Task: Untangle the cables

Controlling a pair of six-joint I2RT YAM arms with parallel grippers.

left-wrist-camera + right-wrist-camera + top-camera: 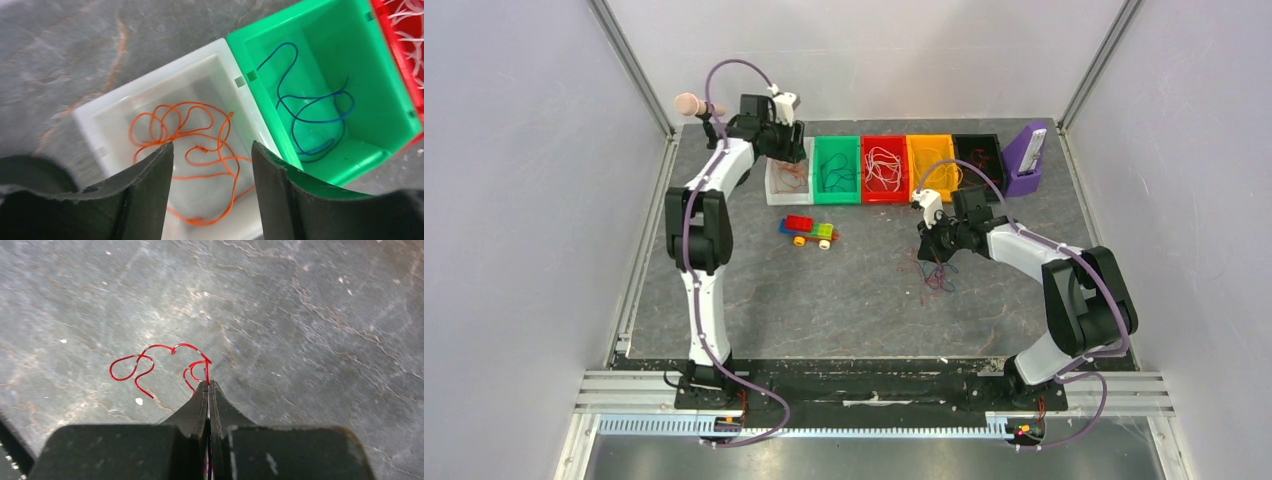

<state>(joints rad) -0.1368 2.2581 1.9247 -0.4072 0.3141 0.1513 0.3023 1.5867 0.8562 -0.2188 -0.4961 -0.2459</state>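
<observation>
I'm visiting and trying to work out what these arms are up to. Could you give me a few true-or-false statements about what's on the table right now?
1. The left gripper hangs open above the white bin. True.
2. The white bin holds a blue cable. False: it holds orange cable; the blue cable lies in the green bin.
3. The right gripper is shut on a red cable. True.
4. The red bin is full of green cables. False: it holds white cables.
5. The toy block car sits inside a bin. False: it stands on the table in front of the bins.
</observation>
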